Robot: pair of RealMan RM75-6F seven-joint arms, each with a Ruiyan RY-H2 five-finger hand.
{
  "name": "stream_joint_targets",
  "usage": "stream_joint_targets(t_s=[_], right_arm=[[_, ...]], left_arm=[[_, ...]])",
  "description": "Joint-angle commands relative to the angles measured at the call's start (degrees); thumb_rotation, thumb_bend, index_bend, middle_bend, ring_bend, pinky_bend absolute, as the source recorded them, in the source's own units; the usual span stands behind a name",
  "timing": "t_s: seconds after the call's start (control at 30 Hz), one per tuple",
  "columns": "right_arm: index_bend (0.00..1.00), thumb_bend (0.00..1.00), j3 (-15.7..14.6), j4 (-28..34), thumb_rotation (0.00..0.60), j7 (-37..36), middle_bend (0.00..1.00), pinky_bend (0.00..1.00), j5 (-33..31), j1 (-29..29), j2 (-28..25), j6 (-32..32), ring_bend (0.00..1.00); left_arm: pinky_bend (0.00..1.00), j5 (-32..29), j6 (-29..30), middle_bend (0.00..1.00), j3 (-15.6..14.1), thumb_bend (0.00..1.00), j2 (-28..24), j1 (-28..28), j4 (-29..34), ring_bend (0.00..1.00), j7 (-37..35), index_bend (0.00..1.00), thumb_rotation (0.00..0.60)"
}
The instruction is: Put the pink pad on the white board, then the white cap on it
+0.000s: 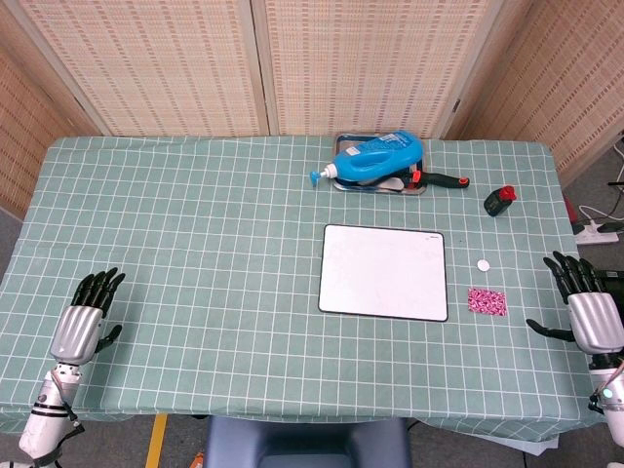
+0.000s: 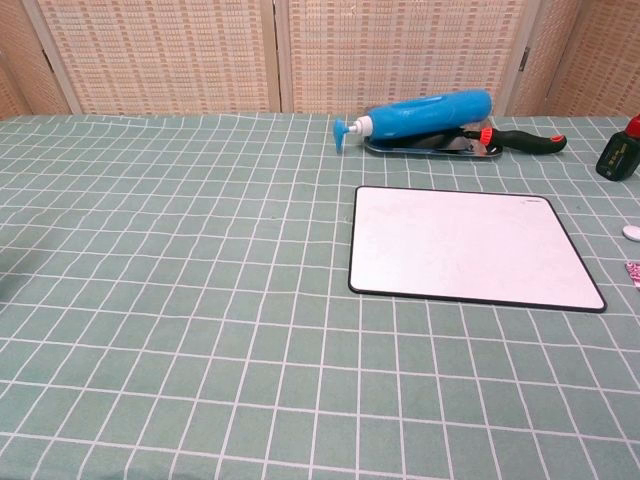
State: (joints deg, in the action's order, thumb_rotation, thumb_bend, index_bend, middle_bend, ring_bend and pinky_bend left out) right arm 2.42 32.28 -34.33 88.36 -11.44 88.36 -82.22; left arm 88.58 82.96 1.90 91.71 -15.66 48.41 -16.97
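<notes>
So both my hands are just held open above the table [image 1: 195, 244], left hand [image 1: 86, 317] and right hand [image 1: 590, 307] holding nothing. Pink pad [image 1: 487, 301] and white cap [image 1: 483, 264] sit just right of the white board [image 1: 383, 272].

head view overhead, chest view low, sharing white board [image 1: 383, 271]
</notes>
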Motion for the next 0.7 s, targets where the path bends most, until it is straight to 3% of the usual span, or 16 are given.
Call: stream_joint_targets(t_s=[0.03, 0.7], right_arm=[[0.00, 0.00, -0.3, 0.1, 0.452, -0.2, 0.00, 0.00, 0.5, 0.0, -0.1, -0.8, 0.00], [0.00, 0.00, -0.6, 0.5, 0.447, 1.1, 0.00, 0.00, 0.3, -0.1, -0.3, 0.6, 0.00]], left_arm=[[0.00, 0.2, 0.1, 0.00, 0.0, 0.22, -0.1, -0.1, 0.1, 0.00, -0.3, 0.00, 0.600], [0.00, 0.2, -0.4, 0.00, -0.1, 0.22, -0.6, -0.4, 0.4, 0.00, -1.9, 0.00, 0.600]])
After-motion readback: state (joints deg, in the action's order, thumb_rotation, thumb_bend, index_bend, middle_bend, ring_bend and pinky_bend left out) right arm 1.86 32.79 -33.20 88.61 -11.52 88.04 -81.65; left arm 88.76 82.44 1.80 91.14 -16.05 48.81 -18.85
